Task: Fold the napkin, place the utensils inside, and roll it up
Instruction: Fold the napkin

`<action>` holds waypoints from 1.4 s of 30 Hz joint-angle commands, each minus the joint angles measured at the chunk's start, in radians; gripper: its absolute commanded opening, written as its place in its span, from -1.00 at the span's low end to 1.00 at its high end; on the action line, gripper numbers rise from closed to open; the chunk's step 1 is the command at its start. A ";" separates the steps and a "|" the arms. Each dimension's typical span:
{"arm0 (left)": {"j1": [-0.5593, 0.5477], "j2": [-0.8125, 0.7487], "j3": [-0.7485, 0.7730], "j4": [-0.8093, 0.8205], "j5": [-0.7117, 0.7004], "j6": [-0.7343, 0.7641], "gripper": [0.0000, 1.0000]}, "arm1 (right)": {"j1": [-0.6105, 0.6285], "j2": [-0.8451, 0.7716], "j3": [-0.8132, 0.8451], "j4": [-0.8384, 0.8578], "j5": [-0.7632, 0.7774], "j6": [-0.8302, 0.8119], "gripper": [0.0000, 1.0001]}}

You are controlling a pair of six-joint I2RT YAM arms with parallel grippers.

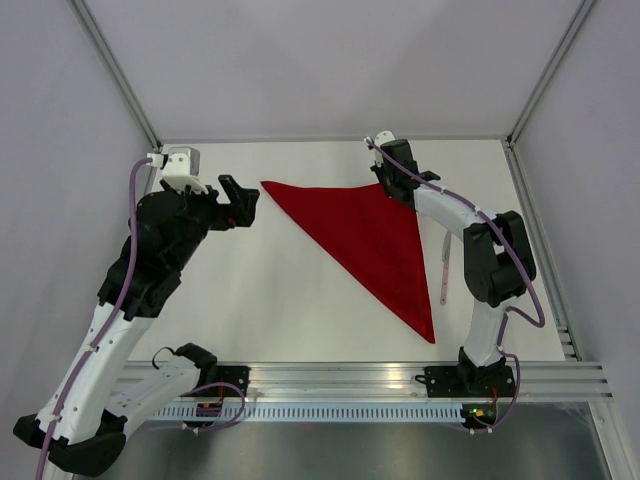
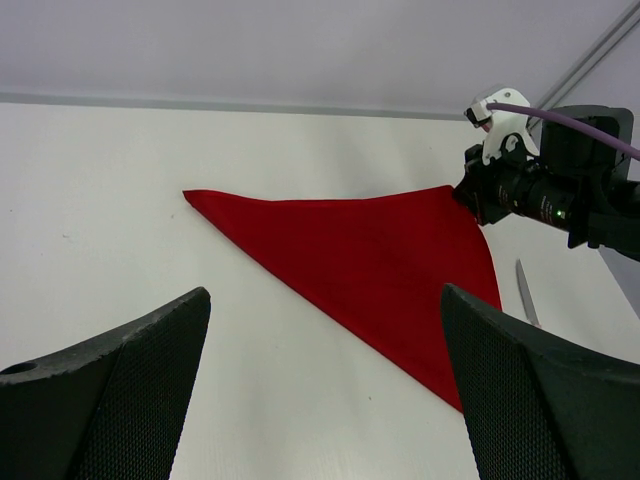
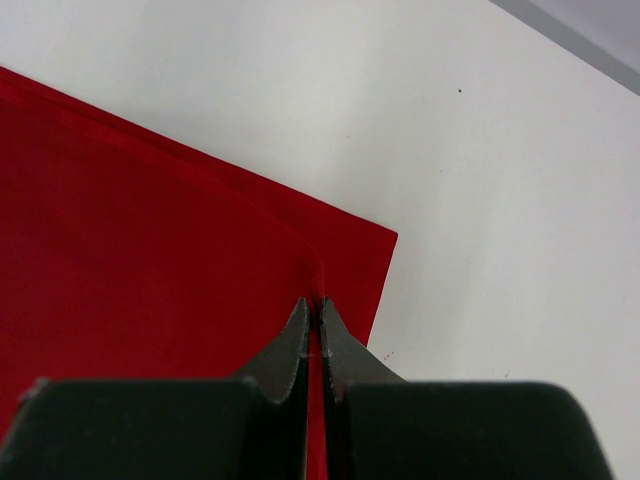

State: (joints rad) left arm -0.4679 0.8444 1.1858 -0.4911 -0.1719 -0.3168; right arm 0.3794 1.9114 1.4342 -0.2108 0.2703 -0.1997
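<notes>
Napkin (image 1: 372, 240) lies folded into a flat red triangle on the white table (image 1: 290, 290). In the top view its long edge runs from a far point at ten o'clock down to a sharp tip at five o'clock, and its third corner sits at one o'clock. The right gripper (image 1: 387, 188) is down on that one o'clock corner. Its wrist view shows the jaws pressed together with a thin strip of red cloth pinched between the fingertips (image 3: 300, 330), just inside the corner, where a small crease rises in the napkin (image 3: 150, 240). The left gripper (image 1: 243, 200) hangs just at nine o'clock of the napkin's ten o'clock point, apart from the cloth. Its jaws are spread wide and hold nothing, and in its own view the two dark fingers (image 2: 130, 380) frame the napkin (image 2: 370, 255). The knife (image 1: 444, 270) lies on the table at three o'clock of the napkin, near its straight right-hand edge and not touching it, lengthwise from twelve to six o'clock, partly hidden by the right arm. The left wrist view shows only the knife's pointed blade (image 2: 525, 292).
</notes>
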 commanded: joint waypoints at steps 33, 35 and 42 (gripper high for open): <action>-0.002 0.015 -0.025 0.051 0.023 -0.010 0.99 | -0.033 0.064 0.111 -0.024 0.043 -0.049 -0.99; -0.002 0.018 -0.025 0.051 0.023 -0.008 0.99 | -0.031 0.069 0.114 -0.030 0.041 -0.049 -0.99; 0.000 0.018 -0.029 0.052 0.023 -0.008 0.99 | -0.042 0.071 0.115 -0.027 0.041 -0.050 -0.99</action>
State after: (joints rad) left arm -0.4679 0.8604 1.1664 -0.4721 -0.1719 -0.3168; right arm 0.3477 1.9751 1.5063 -0.2111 0.2714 -0.2329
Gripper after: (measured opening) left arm 0.993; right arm 0.054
